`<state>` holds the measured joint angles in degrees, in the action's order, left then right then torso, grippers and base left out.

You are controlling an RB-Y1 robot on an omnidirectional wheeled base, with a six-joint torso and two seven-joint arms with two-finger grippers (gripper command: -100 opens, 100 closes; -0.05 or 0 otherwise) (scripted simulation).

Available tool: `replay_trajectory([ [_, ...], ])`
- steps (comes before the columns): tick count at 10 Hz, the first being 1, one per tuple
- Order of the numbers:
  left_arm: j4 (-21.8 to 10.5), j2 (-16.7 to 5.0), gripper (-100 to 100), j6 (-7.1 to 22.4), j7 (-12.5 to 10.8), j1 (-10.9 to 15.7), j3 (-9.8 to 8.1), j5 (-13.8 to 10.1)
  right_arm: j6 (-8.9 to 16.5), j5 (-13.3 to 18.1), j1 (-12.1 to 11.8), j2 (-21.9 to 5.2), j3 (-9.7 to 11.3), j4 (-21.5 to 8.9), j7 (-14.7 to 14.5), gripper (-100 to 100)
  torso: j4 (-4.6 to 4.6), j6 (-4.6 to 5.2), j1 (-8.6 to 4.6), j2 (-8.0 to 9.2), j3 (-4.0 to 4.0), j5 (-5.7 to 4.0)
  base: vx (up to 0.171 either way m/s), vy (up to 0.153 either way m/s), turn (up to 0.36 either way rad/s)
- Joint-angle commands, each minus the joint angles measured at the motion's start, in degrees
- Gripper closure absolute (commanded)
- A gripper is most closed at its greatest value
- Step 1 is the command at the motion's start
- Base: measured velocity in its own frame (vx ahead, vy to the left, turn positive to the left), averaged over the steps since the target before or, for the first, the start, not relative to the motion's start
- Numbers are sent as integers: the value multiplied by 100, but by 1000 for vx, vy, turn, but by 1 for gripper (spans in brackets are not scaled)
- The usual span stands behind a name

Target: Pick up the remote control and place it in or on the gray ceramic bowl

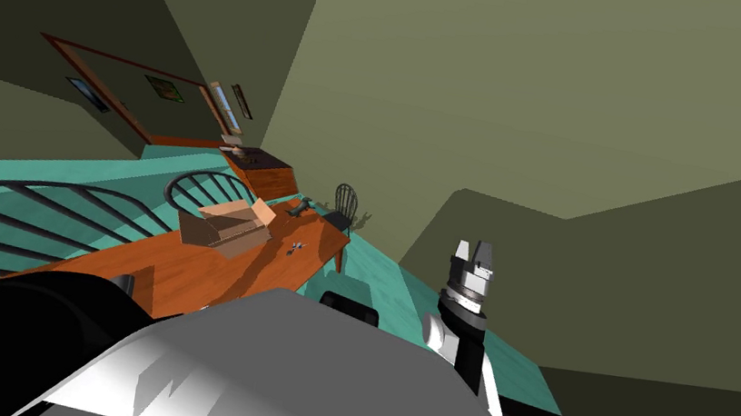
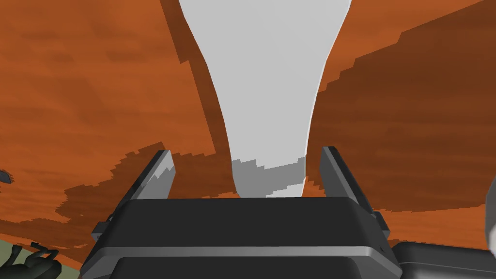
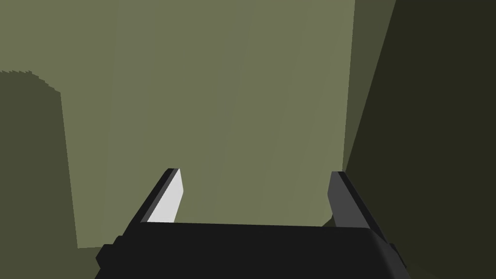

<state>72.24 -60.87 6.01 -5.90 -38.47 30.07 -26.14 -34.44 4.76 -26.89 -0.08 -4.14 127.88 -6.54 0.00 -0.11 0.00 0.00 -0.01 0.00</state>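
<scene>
"How many seats have you got there?"

"I count three spindle-back chairs [image 1: 19,212] [image 1: 211,186] [image 1: 346,200]."

"And the furniture?"

"One long wooden table [image 1: 194,271] and one wooden cabinet [image 1: 266,171]. I also count one open cardboard box [image 1: 228,227] and four wall frames [image 1: 164,88] [image 1: 87,93] [image 1: 226,106] [image 1: 241,101]."

"And the grippers?"

"Two: the left gripper [image 2: 247,151] and the right gripper [image 3: 255,171], with two fingers on each."
</scene>
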Motion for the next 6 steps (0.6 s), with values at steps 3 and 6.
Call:
replay_trajectory([
  [3, -125, 112, 100, -16, 23, 71, 31, 35, 0, 0, 0, 0, 0, 0, 0, 0, 0, 0, -7, 1, 1, -2, -1, 30, -6],
  [6, -127, 111, 100, -12, 21, 66, 33, 34, 0, 0, 0, 1, 0, 0, 0, 0, 2, 3, -20, 1, 2, -5, 0, 0, 0],
])
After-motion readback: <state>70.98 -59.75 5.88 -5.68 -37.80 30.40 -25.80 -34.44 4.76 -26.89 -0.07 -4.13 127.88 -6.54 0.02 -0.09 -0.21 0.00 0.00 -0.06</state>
